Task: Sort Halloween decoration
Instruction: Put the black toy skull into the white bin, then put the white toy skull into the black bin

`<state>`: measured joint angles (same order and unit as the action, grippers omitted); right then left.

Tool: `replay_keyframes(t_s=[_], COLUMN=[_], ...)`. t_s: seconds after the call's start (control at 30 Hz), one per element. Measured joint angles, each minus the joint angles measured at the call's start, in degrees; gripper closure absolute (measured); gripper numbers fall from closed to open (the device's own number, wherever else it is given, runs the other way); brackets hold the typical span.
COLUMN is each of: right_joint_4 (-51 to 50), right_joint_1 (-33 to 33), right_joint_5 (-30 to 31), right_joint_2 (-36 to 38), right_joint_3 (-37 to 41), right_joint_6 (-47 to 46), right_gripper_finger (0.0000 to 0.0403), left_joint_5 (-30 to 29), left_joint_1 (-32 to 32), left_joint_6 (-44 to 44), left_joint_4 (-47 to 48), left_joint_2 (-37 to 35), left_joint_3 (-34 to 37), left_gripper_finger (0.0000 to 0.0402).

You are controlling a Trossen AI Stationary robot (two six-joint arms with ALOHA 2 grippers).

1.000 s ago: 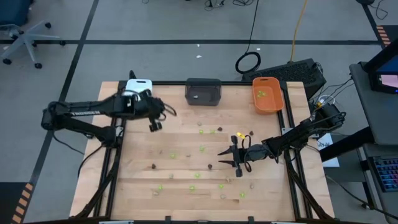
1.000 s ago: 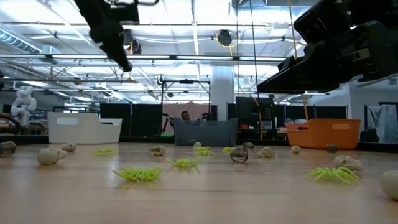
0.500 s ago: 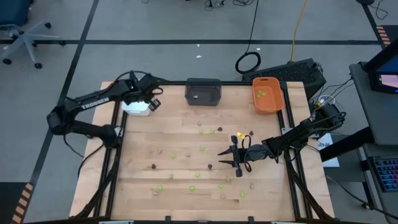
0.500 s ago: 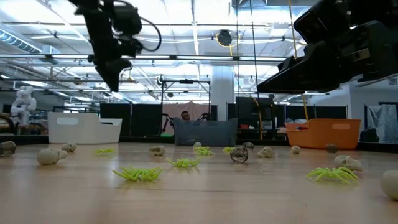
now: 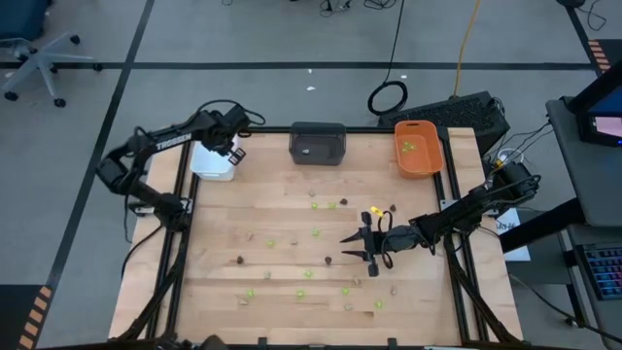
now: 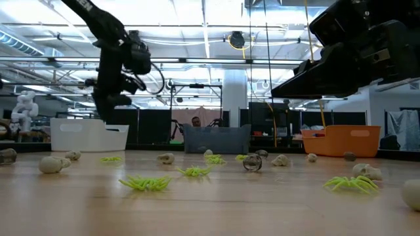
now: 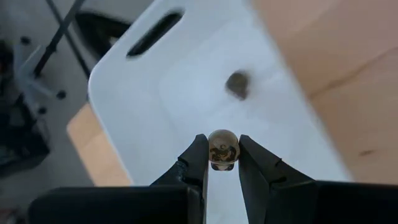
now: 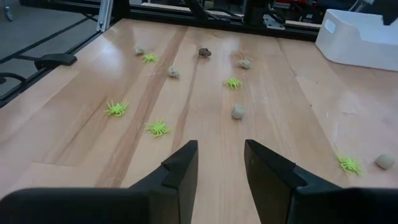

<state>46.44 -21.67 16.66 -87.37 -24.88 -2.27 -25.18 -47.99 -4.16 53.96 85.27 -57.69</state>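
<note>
Delivery is the step in hand: my left hand [image 7: 222, 163] pinches a small pale beige-grey skull piece [image 7: 222, 148] between its two fingertips, and it hangs directly over the white tray [image 7: 186, 81] at the table's far left corner. Below the hand, inside that tray, one blurred dark-grey piece [image 7: 237, 84] already lies on the floor of the bin, a little ahead of my fingertips. The piece I hold is clear of the tray's walls and not touching its bottom.

I judge the next move to be a simple release: spread the fingers so the skull drops onto the tray floor, while keeping the hand inside the rim's outline so nothing bounces out onto the wooden table [image 5: 292, 243]. After that I would lift clear of the tray.

My right hand [image 8: 221, 163] waits low over the table's right half, its fingers spread with nothing between them. Ahead of it lie more of the decorations to sort: lime green spiders [image 8: 159, 128], pale beige-grey pieces [image 8: 237, 111] and a dark brown-black piece [image 8: 204, 52], scattered well apart. The dark grey tray [image 5: 318, 143] and the orange tray [image 5: 419, 148] stand along the far edge; the orange one already holds a few green pieces. Much of the sorting is left.
</note>
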Motion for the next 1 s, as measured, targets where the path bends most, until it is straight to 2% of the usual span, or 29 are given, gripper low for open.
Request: replay_keyframes(t_s=[0.3, 0.5, 0.73, 0.87, 1.0], right_joint_4=[0.0, 0.0, 0.0, 0.0, 0.0], right_joint_1=[0.0, -0.1, -0.1, -0.1, -0.1], right_joint_5=[0.0, 0.0, 0.0, 0.0, 0.0], right_joint_2=[0.0, 0.0, 0.0, 0.0, 0.0], right_joint_3=[0.0, 0.0, 0.0, 0.0, 0.0], right_joint_6=[-1.6, -1.6, -1.6, -1.6, -1.6], right_gripper_finger=[0.0282, 0.0282, 0.0282, 0.0282, 0.0282], left_joint_5=[-3.7, -3.6, -4.5, -5.3, -5.0], left_joint_1=[-4.2, -6.6, -6.2, -4.9, -0.7], left_joint_6=[1.7, 3.7, 4.5, 4.6, 4.8], left_joint_4=[0.0, -2.2, -4.5, -4.5, -5.5], left_joint_2=[1.2, 1.2, 1.2, 0.6, -3.1], left_joint_3=[0.0, 0.0, 0.0, 0.0, 0.0], left_gripper_finger=[0.0339, 0.0284, 0.0217, 0.0211, 0.021])
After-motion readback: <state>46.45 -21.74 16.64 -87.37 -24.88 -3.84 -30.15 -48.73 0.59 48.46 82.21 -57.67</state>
